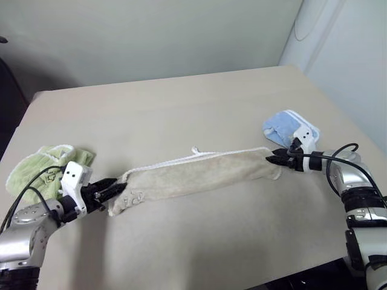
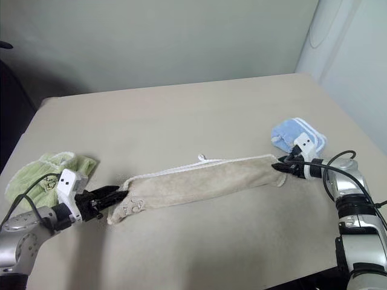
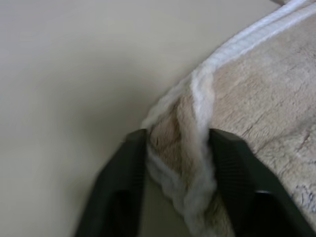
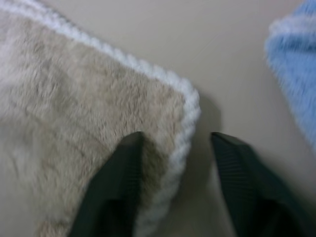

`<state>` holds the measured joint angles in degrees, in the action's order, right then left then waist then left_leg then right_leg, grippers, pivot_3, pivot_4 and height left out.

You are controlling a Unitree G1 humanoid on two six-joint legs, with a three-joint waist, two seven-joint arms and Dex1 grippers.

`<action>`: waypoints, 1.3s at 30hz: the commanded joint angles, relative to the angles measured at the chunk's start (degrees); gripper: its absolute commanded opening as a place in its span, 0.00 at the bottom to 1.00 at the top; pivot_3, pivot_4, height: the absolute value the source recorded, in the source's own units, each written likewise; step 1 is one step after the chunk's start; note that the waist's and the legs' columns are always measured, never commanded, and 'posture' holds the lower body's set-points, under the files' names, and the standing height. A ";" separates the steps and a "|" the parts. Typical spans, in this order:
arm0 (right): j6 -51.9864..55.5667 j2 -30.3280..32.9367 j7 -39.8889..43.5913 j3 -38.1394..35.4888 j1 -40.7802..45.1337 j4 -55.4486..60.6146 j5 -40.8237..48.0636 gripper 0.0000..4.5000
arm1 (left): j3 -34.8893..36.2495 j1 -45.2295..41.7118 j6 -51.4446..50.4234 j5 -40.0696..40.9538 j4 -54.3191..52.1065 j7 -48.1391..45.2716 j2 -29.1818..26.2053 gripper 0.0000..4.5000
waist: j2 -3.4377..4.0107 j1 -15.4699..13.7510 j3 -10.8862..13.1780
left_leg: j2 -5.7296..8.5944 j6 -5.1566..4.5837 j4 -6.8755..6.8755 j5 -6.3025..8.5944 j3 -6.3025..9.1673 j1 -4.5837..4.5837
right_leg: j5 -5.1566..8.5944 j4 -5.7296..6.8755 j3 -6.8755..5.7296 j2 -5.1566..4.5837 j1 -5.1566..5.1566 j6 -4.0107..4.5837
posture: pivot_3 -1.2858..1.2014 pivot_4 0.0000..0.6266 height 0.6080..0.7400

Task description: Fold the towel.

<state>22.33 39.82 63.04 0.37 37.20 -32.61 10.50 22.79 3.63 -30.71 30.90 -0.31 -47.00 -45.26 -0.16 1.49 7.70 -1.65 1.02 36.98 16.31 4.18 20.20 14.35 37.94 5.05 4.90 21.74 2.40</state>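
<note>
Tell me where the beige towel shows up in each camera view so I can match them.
Left eye: the towel lies as a long strip across the table's middle.
Right eye: same strip, centre.
Left wrist: its corded corner sits between two black fingers.
Right wrist: its corner lies between the fingers.
Shared landmark: the white corded edging.

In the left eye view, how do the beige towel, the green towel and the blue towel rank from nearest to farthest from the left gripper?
1. The beige towel: its near end lies between the fingers of the left gripper.
2. The green towel: bunched just behind that gripper, at the table's left edge.
3. The blue towel: far across the table, beside the right gripper.
</note>
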 commanded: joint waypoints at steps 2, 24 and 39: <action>1.81 1.86 -1.84 -6.00 -0.48 4.10 3.83 0.91 | 8.66 2.47 -1.58 4.28 -5.33 2.47 1.27 0.87 | 0.00 0.01 0.00 | 0.00 0.00 0.01 0.00 0.00 0.00 | 0.00 0.00 0.00 0.00 0.00 0.00 | 0.52 0.24 1.00; 18.99 7.21 2.06 -10.43 -12.03 19.48 15.08 1.00 | 11.95 25.40 -7.94 10.25 -19.36 -4.21 2.51 0.87 | -0.09 -0.41 0.01 | 0.01 0.22 0.10 -0.12 -0.02 -0.15 | 0.28 -0.01 0.10 0.09 -0.31 -0.23 | 0.52 0.24 1.00; 21.64 7.34 0.62 -12.35 -14.23 20.53 17.39 1.00 | 10.84 19.78 -0.36 0.54 -8.68 -2.33 0.29 0.18 | -0.01 -0.72 -0.05 | 0.00 0.09 0.09 -0.04 0.01 -0.22 | 0.26 0.02 0.11 0.14 -0.33 -0.14 | 0.52 0.24 1.00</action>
<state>43.36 45.89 63.98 -9.74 23.01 -14.76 26.00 31.64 23.50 -31.54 33.03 -10.43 -50.84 -44.14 -0.17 0.77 7.65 -1.65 1.12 37.07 16.26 4.18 19.98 14.63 37.96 5.16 5.04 21.41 2.27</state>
